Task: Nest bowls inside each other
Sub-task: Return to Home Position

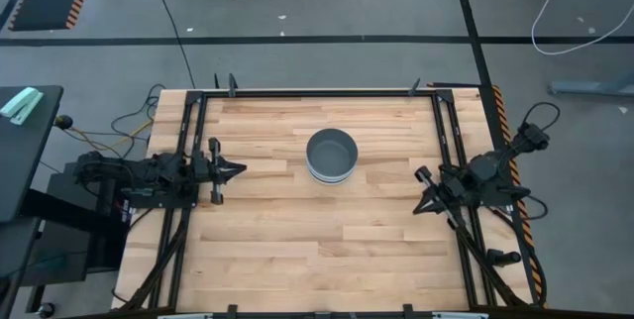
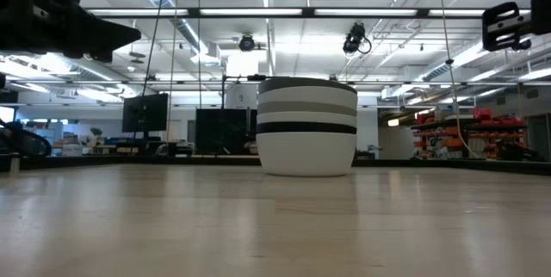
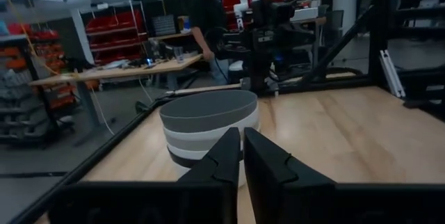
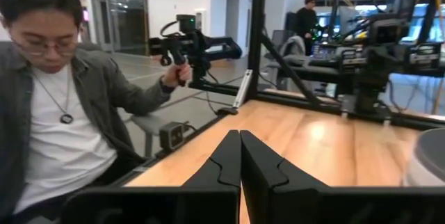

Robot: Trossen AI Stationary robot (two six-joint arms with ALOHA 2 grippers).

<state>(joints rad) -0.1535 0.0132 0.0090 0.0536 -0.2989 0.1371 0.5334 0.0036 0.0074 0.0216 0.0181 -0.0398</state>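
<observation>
The bowls (image 1: 331,155) sit nested in one stack near the middle of the wooden surface (image 1: 267,240), the left hand (image 3: 242,132) and right hand (image 4: 240,135) both clenched empty at opposite sides, a seated person (image 4: 55,113) beyond the edge.

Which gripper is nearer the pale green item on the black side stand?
Left. The left gripper is by the table's left edge, toward the pale green item; the right gripper is opposite, beyond the bowl stack.
</observation>
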